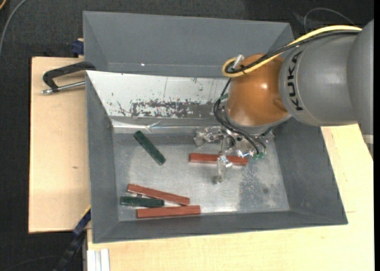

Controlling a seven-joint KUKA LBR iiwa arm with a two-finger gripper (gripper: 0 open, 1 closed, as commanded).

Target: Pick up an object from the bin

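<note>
Grey metal bin (98,163), scuffed floor, and the arm comes in from the right, its orange-covered wrist tipped down toward the middle. The gripper (225,161) sits low, right over a red-brown flat stick (202,158) lying crosswise mid-bin; how wide it stands, I can't tell. Off to the left lies a slanted dark green stick (148,147), well apart. By the front wall, a pair of red-brown sticks (157,194) and a short green stick (141,202) bunch together.

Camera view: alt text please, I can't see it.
The gripper hangs over a red bar in the middle of the grey bin. A dark green bar lies to its left; three more bars lie by the front wall.
</note>
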